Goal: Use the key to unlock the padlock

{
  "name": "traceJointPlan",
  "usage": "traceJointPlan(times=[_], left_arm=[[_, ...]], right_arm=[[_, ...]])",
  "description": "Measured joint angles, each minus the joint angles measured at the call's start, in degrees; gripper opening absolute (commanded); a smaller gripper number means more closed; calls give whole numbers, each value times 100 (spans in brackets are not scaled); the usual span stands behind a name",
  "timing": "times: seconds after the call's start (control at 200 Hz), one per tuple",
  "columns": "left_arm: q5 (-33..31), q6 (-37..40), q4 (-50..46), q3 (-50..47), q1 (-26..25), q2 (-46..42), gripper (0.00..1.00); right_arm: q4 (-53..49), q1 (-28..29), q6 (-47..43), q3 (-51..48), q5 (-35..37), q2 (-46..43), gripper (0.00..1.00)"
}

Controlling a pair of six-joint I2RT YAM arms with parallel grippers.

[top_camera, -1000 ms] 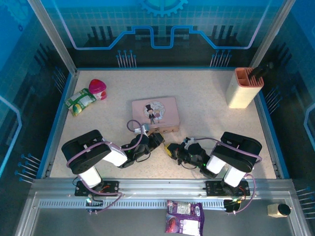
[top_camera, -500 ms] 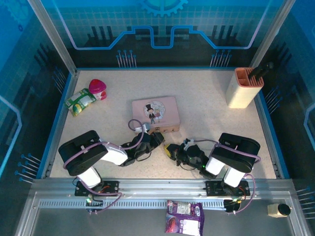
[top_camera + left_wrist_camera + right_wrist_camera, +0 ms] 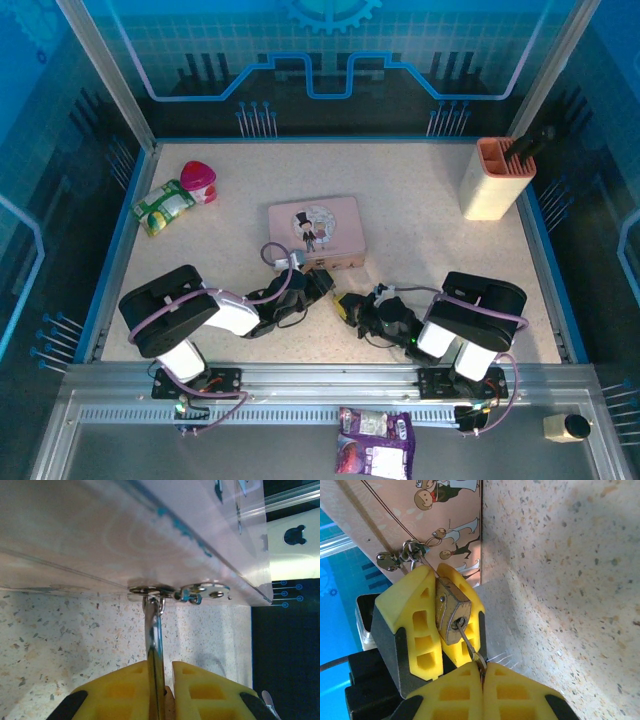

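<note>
The brass padlock (image 3: pixel 451 611) is clamped between my left gripper's yellow fingers (image 3: pixel 415 615). Its thin silver shackle (image 3: pixel 153 630) runs up through the hasp (image 3: pixel 175 591) on the pink tin's (image 3: pixel 315 230) front edge. My left gripper (image 3: pixel 165 664) is shut on the padlock, seen edge-on there. My right gripper (image 3: pixel 482 666) is shut on the small silver key (image 3: pixel 470 645), whose blade sits in the keyhole on the padlock's bottom face. In the top view the two grippers, left (image 3: pixel 322 283) and right (image 3: pixel 350 305), meet just in front of the tin.
A beige holder with an orange rim (image 3: pixel 497 178) stands at the back right. A green packet (image 3: pixel 162 207) and a pink-red cup (image 3: pixel 198 180) lie at the back left. A purple packet (image 3: pixel 372 440) rests on the near rail.
The right arm has barely moved. The left arm has barely shifted, and both grips are unchanged.
</note>
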Motion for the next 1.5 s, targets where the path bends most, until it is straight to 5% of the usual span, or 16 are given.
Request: traceJointPlan(times=[1.501], left_arm=[[-562,13,-623,-39,-372,-446,3]], right_arm=[[-149,-262,-184,-17,-699,-184,0]])
